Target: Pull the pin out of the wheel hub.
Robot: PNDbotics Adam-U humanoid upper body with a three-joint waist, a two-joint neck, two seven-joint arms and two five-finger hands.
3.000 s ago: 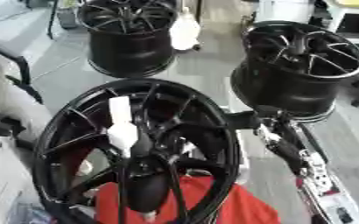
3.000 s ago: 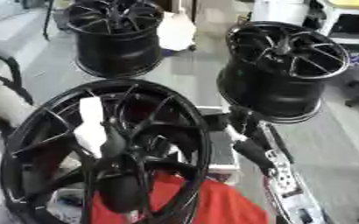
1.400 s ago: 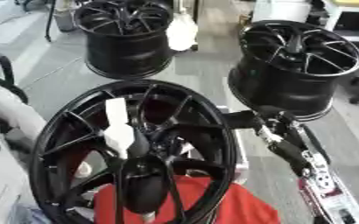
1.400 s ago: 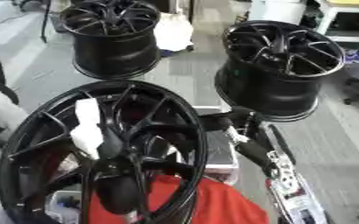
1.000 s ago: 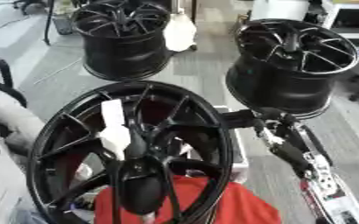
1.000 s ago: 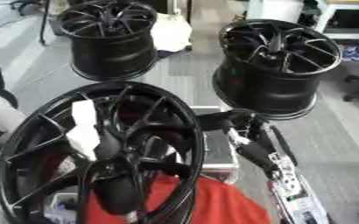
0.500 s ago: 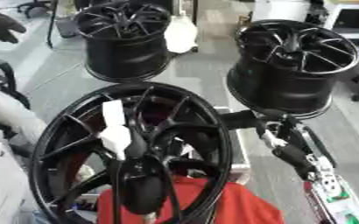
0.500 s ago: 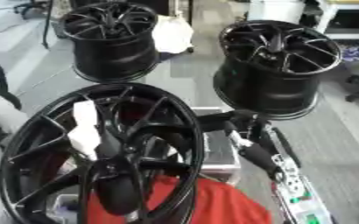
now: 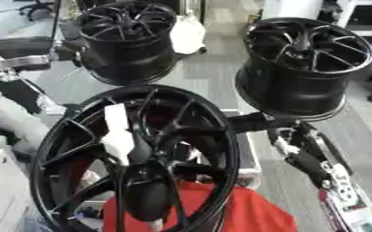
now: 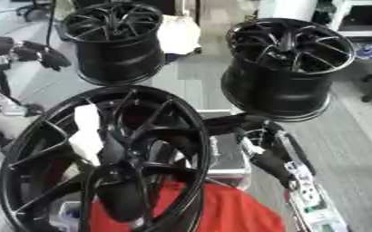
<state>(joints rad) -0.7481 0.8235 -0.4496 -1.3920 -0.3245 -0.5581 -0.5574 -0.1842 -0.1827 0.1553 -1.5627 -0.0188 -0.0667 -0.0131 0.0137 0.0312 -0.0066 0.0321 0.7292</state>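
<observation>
Left eye view shows red cloth low in the scene, with the big black wheel lying face up over it. At the wheel's middle sits the hub, and a white pin sticks up and to the left out of it, so the pin is not out yet. To the right, the right arm reaches in toward the wheel's rim; the right hand looks dark and lies at or behind the rim, and I cannot tell how its fingers stand. The left hand shows at the upper left. My guess is the step in hand is the approach: a hand must next come round to the white pin, close on it and draw it along its own line. Farther off stand two more black wheels, one far left and one far right.
</observation>
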